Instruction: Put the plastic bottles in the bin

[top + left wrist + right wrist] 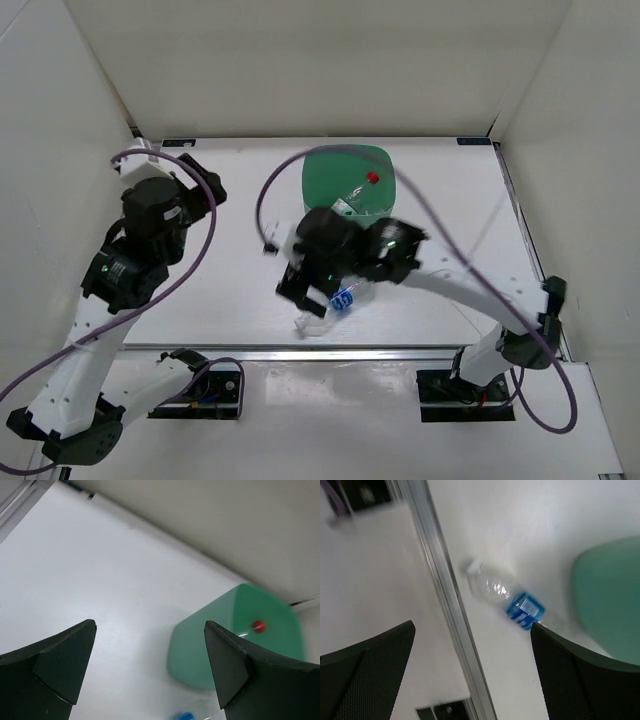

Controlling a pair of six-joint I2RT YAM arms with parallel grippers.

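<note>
The white desk (230, 300) filled the walled enclosure, with a metal strip (445, 605) running along its near edge. The green bin (318, 180) stood toward the back of the desk, near the middle, and the right arm's dark wrist covered its near rim in the top view.

The left gripper (150, 645) was over the left part of the desk, well apart from the bin. Its jaws were spread wide and held nothing. The right gripper (472, 627) hung over the desk between the bin and the near edge, its jaws likewise wide apart and empty.

A red-capped bottle (356, 193) lay tilted inside the bin, cap toward the back right. A blue-labelled bottle (507, 595) lay on its side on the desk, between the bin and the metal strip, its pale cap end near the strip. It sat below the right gripper, which did not touch it. Other bottles may have been in the bin, but the arm and blur hid too much to tell.
</note>
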